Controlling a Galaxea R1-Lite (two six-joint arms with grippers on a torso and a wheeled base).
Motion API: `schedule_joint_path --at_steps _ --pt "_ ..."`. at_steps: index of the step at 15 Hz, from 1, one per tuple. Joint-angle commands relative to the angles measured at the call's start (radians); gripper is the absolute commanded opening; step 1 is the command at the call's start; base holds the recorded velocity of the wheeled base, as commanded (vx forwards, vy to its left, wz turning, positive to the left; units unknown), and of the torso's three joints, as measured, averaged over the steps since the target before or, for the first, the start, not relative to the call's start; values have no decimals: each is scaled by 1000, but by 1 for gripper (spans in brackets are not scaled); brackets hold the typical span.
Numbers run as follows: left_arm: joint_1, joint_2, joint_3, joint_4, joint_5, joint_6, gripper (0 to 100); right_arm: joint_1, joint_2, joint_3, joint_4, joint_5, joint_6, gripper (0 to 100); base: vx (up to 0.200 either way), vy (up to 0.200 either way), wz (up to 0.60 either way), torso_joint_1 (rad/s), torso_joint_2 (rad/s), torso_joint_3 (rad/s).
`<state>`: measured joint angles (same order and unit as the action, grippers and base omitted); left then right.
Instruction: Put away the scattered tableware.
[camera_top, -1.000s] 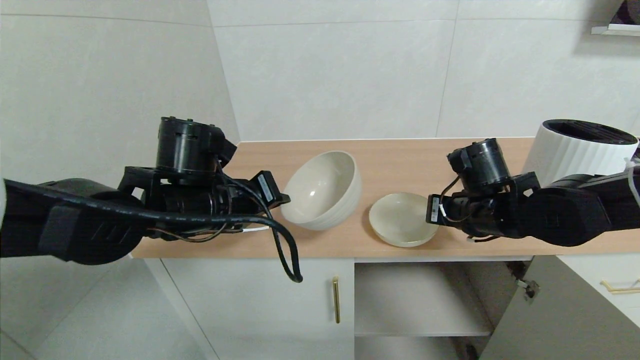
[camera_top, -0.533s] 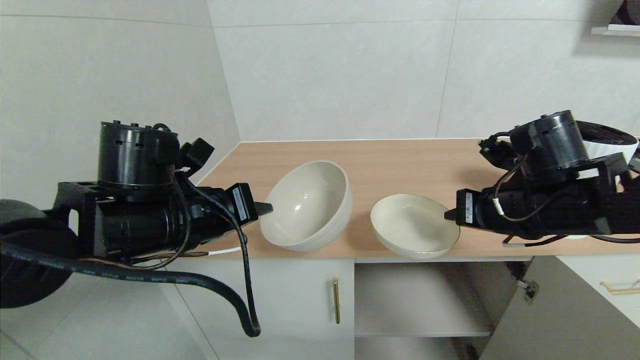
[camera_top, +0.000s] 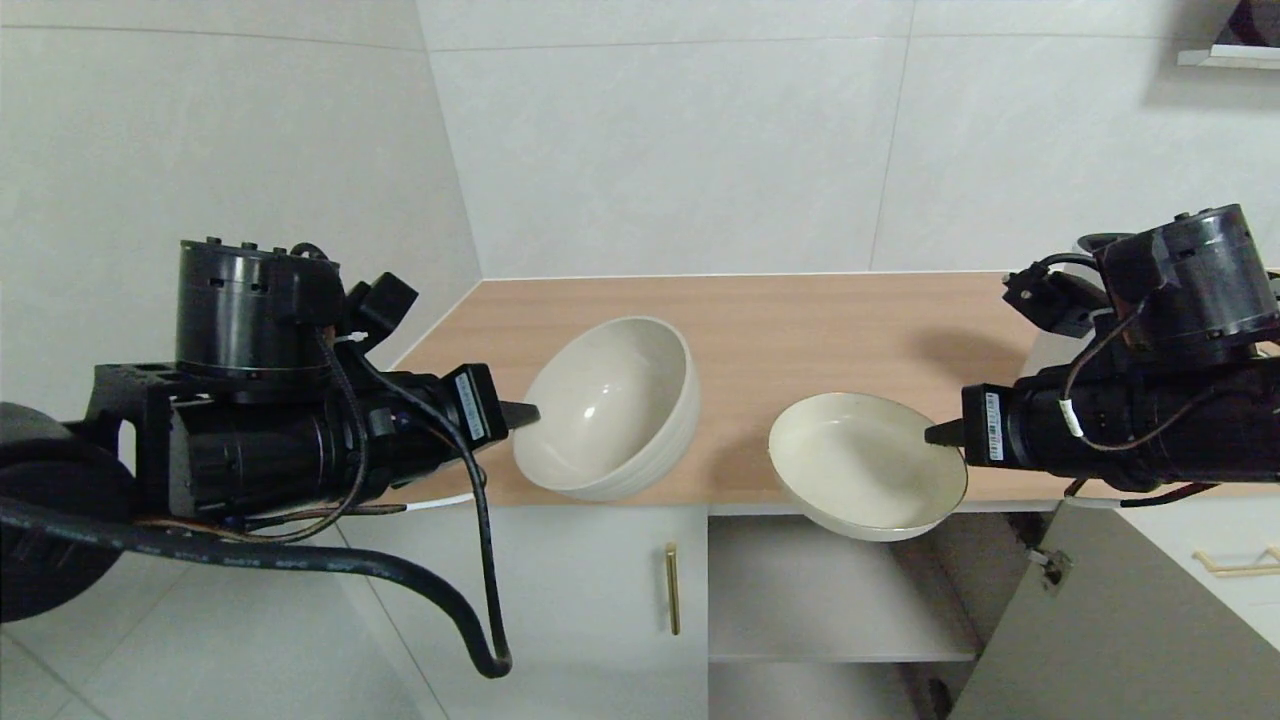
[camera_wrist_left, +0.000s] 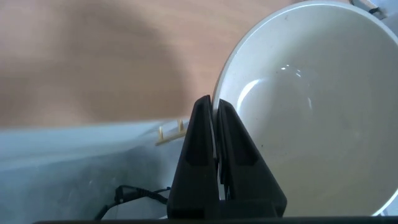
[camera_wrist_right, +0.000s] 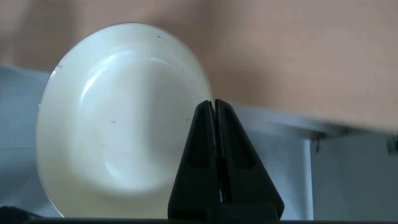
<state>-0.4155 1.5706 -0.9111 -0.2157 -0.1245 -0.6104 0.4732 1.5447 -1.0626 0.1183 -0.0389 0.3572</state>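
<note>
Left fingers (camera_wrist_left: 200, 146) pinch bowl (camera_top: 610, 405); right fingers (camera_wrist_right: 202, 152) pinch dish (camera_top: 860, 465).

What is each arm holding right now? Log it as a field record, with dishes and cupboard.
left gripper: shut on the rim of the deep cream ceramic bowl
bowl pose: tilted, at the front edge of the wooden countertop
right gripper: shut on the rim of the shallow cream ceramic dish
dish position: overhanging the counter's front edge
below the dish: open white cupboard
</note>
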Motion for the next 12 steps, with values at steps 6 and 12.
schedule_joint_path --at_steps 6,12 --pt "-2 2 1 1 -1 1 0 2 2 6 1 2 -4 0 0 0 0 0 0 0" --pt "-5 -3 57 3 -89 87 0 5 8 38 1 8 -50 0 0 0 0 0 0 0"
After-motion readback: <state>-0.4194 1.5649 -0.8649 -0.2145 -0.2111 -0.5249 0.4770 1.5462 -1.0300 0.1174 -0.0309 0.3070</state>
